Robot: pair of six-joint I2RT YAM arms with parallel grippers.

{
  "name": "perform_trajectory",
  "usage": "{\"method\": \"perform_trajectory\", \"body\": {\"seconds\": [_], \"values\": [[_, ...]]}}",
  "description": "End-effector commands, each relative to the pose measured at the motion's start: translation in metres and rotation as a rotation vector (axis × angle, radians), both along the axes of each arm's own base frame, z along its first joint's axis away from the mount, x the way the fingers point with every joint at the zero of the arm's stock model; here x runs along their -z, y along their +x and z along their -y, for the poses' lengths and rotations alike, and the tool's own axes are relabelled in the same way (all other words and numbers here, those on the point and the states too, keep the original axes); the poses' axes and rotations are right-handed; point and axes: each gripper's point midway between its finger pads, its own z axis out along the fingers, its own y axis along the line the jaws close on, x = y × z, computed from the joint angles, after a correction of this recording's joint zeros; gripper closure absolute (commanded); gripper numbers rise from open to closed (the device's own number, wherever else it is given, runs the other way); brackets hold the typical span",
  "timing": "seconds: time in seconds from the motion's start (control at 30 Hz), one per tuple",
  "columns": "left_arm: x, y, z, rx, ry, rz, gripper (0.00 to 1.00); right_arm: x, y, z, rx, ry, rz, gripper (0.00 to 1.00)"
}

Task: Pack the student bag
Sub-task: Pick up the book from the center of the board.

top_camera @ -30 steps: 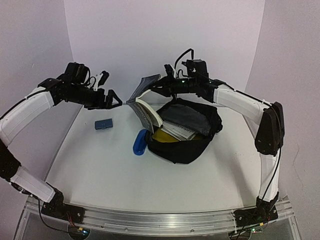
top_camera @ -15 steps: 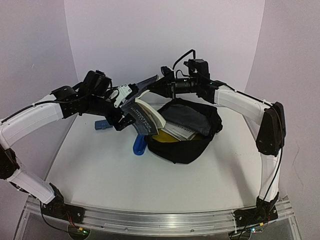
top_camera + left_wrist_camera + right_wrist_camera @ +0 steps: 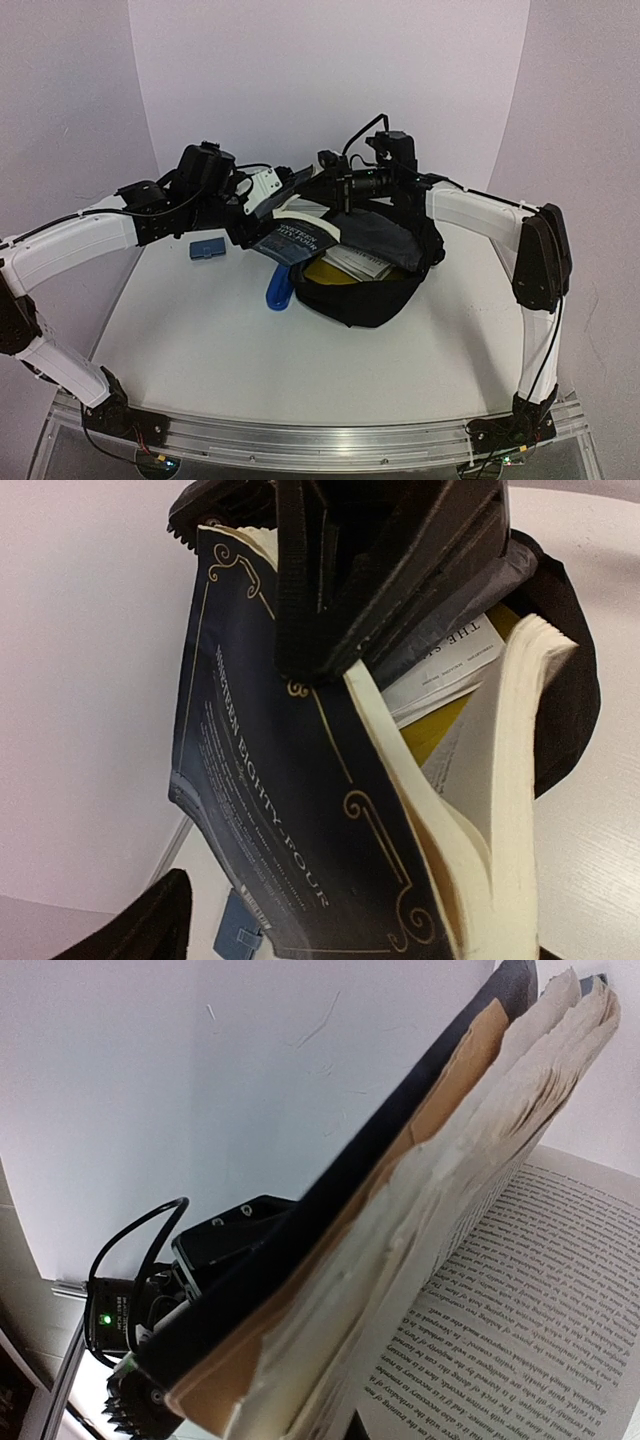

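my right pincer (image 3: 318,185) grips an open dark paperback (image 3: 300,238) over the left rim of the student bag (image 3: 400,290), mid-frame on the counter (image 3: 200,330). my left pincer (image 3: 258,218), beside it, is not closed.

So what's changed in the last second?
The left gripper swung in from the left to the dark book, which tipped lower over the student bag. The right gripper kept its hold on the book. The bag and blue case stayed put.
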Motion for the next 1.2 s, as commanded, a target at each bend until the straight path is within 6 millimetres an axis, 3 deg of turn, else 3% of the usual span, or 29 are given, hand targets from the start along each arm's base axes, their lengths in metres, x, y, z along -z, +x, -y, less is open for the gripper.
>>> {"method": "perform_trajectory", "body": {"seconds": [0.0,0.17,0.23,0.33,0.5,0.53,0.6,0.77,0.97,1.17], "values": [[-0.035,0.009,0.011,0.006,-0.086,0.062,0.42,-0.071,-0.038,0.009,-0.104,0.144,0.156,1.00],[-0.037,0.005,0.018,0.001,-0.140,-0.035,0.82,-0.076,-0.035,0.008,-0.102,0.156,0.177,0.97],[-0.044,0.003,0.017,-0.020,-0.198,-0.061,0.96,-0.078,-0.024,0.013,-0.072,0.159,0.196,0.63],[-0.060,0.001,0.015,-0.057,-0.309,-0.093,1.00,-0.078,-0.001,0.028,0.000,0.153,0.219,0.34],[-0.083,0.002,0.008,-0.156,-0.529,-0.193,1.00,-0.065,0.055,0.072,0.215,0.040,0.298,0.06],[-0.086,0.004,0.005,-0.185,-0.581,-0.229,1.00,-0.067,0.059,0.078,0.227,0.035,0.344,0.03],[-0.089,0.008,0.000,-0.228,-0.654,-0.307,1.00,-0.078,0.050,0.086,0.203,0.037,0.502,0.02],[-0.104,0.007,-0.001,-0.200,-0.814,-0.469,1.00,-0.074,0.014,0.107,0.165,-0.043,0.891,0.02],[-0.120,-0.024,0.030,0.063,-0.809,-0.646,1.00,-0.054,-0.014,0.114,0.060,-0.048,1.065,0.02],[-0.130,-0.047,0.054,0.249,-0.812,-0.788,1.00,-0.038,-0.022,0.106,-0.014,-0.047,1.108,0.02]]}}
